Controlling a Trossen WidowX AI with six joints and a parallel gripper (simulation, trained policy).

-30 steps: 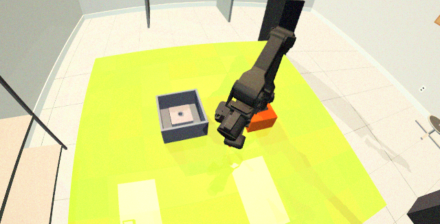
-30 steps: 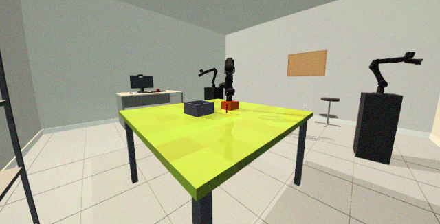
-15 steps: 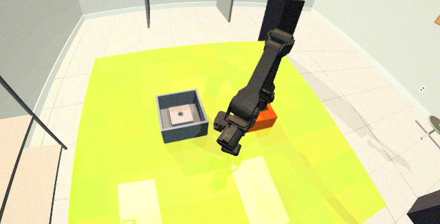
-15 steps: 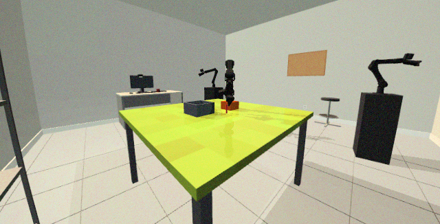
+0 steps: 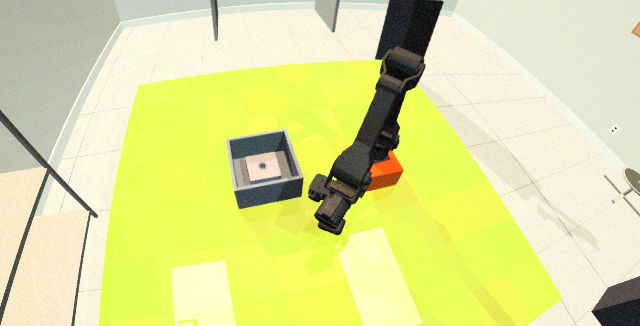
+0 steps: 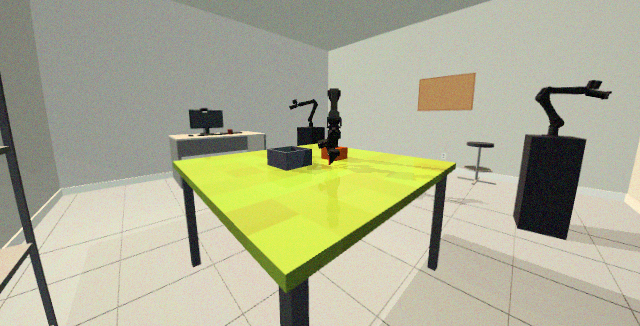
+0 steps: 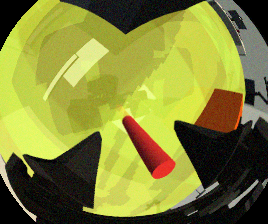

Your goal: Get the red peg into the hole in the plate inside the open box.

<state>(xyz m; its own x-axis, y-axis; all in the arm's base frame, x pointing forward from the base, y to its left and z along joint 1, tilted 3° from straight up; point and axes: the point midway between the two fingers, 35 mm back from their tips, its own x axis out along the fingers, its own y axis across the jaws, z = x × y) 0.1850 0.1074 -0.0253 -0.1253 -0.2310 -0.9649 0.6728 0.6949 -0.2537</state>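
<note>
The red peg (image 7: 145, 145) (image 6: 329, 164) stands upright on the table. In the wrist view it lies between the two black fingers, with a gap on each side; the top view does not show it, as the arm covers it. My gripper (image 7: 137, 130) (image 5: 331, 225) (image 6: 331, 159) is open around the peg, low over the table. The dark blue-grey open box (image 5: 270, 194) (image 6: 290, 159) stands beside the gripper, to its left in the top and exterior views. Inside it lies a pale plate (image 5: 255, 171) with a dark hole (image 5: 263, 166); nothing shows in the hole.
An orange block (image 5: 385, 176) (image 6: 342, 153) (image 7: 220, 110) stands close behind the gripper, to its right in the top view, with the arm's base on it. The yellow-green table (image 5: 165, 166) (image 6: 280, 231) carries these things. Pale patches (image 5: 380, 281) show on its top.
</note>
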